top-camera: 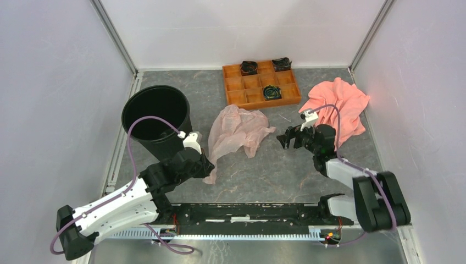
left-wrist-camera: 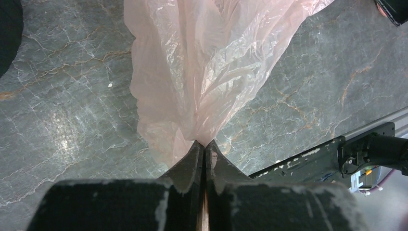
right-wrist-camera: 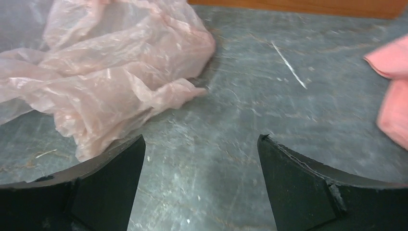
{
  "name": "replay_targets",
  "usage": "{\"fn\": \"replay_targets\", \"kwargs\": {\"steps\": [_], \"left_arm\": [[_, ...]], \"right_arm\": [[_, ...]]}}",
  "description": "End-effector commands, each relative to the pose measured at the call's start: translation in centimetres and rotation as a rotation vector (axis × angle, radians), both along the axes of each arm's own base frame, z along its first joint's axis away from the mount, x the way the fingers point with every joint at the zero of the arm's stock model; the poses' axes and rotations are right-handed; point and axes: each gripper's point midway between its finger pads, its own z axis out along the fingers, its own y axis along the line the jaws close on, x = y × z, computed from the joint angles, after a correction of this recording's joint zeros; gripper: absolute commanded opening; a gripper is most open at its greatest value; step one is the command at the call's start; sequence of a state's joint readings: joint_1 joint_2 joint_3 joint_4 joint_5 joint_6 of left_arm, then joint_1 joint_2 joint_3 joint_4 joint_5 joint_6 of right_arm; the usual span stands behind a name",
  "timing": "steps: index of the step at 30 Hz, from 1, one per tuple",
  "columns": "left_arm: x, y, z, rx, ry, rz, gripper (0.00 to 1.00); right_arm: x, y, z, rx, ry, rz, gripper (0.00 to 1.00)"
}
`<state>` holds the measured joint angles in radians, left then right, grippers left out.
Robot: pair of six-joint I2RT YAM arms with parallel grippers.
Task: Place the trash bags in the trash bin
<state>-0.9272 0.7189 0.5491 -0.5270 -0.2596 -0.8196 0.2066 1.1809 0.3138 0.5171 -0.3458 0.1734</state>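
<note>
Start with the thin pink trash bag [top-camera: 237,129]. Lies crumpled on the grey table [top-camera: 275,170], spread out ahead of the left gripper [left-wrist-camera: 205,144]. Runs long from one thin tail at that gripper, up and away toward the orange tray [top-camera: 258,104]. Pinched by the tail right at the fingertips. Jaws shut tight on the plastic, with no gap to see from the left wrist.

Next, the black trash bin [top-camera: 153,145]. Stands upright just to the left of the left gripper and a little ahead of it, with an open mouth on top. Very near, so likely just a lift and a short swing to the left. Tall bin, long floppy bag: probably a high lift, to get the far end over the rim too.

Then the right gripper [right-wrist-camera: 202,137]. Sits low on the right side of the bag. Jaws spread wide, holding nothing. Bag's edge ahead of it and to its left, close to the left fingertip. Hard to tell whether touching. Farther from the bin than the other arm.

Last, the salmon cloth [top-camera: 338,104], off to the right of the right gripper. Not part of this job.
</note>
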Motion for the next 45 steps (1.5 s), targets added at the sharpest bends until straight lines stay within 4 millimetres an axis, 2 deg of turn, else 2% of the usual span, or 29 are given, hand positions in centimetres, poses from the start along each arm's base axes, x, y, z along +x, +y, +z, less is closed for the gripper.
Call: {"fn": "replay_targets", "kwargs": {"steps": [1,5,11,14,20,26,32,37,40,43,45], "left_arm": [[0.2,0.0,0.4,-0.021,-0.020,0.010,0.07],[0.1,-0.1,0.3,-0.032,-0.011,0.008,0.07],[-0.3,-0.5,0.0,-0.044,0.009,-0.007,0.06],[-0.2,-0.8,0.1,-0.058,0.009,-0.005,0.06],[-0.2,-1.3,0.4,-0.070,0.013,-0.018,0.06],[-0.2,-0.9,0.5,-0.062,0.009,-0.014,0.06],[-0.3,-0.9,0.6,-0.054,0.012,-0.017,0.06],[-0.1,-0.7,0.9,-0.053,0.003,-0.003,0.06],[0.0,-0.8,1.1,-0.061,-0.001,0.002,0.06],[0.1,-0.8,1.0,-0.060,0.000,0.004,0.06],[0.0,-0.9,1.0,-0.063,0.005,0.003,0.06]], "right_arm": [[1.9,4.2,6.0,0.096,-0.264,0.301,0.94],[4.0,5.6,6.6,0.076,-0.320,0.404,0.97],[5.9,6.9,4.7,0.074,-0.279,0.511,0.98],[5.2,7.7,3.3,0.133,-0.224,0.549,0.98],[3.1,7.7,1.9,0.188,-0.179,0.541,0.98],[1.4,7.6,0.1,0.208,-0.121,0.533,0.96],[1.3,6.6,-1.0,0.181,-0.074,0.441,0.98],[-1.8,7.0,-0.3,0.292,-0.043,0.452,0.98],[-3.4,7.3,-1.2,0.276,-0.035,0.454,0.98],[-3.1,8.3,-1.9,0.233,-0.023,0.462,0.96],[-1.9,8.3,-2.5,0.143,-0.042,0.400,0.95]]}}
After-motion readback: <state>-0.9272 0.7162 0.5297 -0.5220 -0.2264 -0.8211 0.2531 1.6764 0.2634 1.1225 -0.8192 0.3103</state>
